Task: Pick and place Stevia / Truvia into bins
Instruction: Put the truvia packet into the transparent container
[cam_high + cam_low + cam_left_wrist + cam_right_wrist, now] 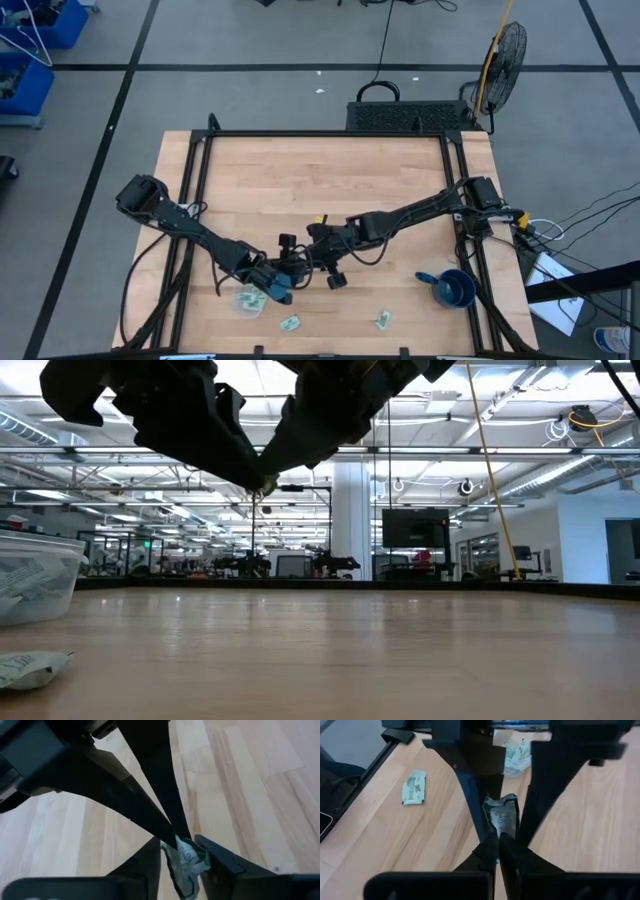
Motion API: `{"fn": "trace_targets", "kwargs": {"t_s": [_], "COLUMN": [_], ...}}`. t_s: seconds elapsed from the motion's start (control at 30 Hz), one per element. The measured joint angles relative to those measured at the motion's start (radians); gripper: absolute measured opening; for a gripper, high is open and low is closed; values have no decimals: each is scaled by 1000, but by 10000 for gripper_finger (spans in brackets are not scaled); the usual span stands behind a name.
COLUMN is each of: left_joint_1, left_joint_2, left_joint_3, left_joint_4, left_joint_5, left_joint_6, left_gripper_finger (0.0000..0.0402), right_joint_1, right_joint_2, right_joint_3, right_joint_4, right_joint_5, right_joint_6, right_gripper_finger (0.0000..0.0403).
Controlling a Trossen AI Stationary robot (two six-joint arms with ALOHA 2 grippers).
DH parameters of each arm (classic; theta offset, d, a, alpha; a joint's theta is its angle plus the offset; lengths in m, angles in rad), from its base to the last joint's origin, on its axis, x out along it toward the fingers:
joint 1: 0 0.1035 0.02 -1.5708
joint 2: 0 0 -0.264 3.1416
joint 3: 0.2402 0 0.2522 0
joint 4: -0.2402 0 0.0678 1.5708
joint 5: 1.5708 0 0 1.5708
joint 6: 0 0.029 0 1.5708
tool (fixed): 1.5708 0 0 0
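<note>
Low view — tub (35, 575) cut off by the picture's edge; crumpled sachet (186, 862) partly hidden behind dark fingers (150, 820).

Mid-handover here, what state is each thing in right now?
right gripper: shut on held sachet, above the table
held sachet: crumpled, pinched at one end, off the table
left gripper: at the same sachet, grip unclear
tub: upright, sachets inside
loose sachets: flat on the table, outside the tub
blue cup: upright, untouched
</note>
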Motion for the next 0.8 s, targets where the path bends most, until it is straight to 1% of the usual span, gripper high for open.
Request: {"fn": "trace_targets", "kwargs": {"t_s": [0.23, 0.33, 0.43, 0.57, 0.67, 0.73, 0.8], "left_joint_1": [0, 0, 0, 0, -3, -11, -24], "left_joint_2": [0, 0, 0, 0, -1, -11, -29], "left_joint_3": [0, 0, 0, 0, 0, 0, 0], "left_joint_4": [-2, -3, -6, -12, -32, -81, -148], "left_joint_5": [0, 1, 0, -1, -6, 4, 43], "left_joint_6": [0, 0, 0, -1, -6, -19, -53], "left_gripper_finger": [59, 36, 21, 18, 30, 34, 30], "right_joint_1": [0, 0, 1, 1, 1, 1, 4], "right_joint_2": [0, 0, 0, 0, 0, 0, 0], "right_joint_3": [0, 0, 0, 0, 0, 0, 0], "right_joint_4": [6, 6, 4, 2, -11, -55, -106], "right_joint_5": [0, -1, -3, -4, 1, 28, 68], "right_joint_6": [0, -2, -17, -23, -23, -23, -23], "right_gripper_finger": [13, 25, 45, 82, 107, 119, 128]}}
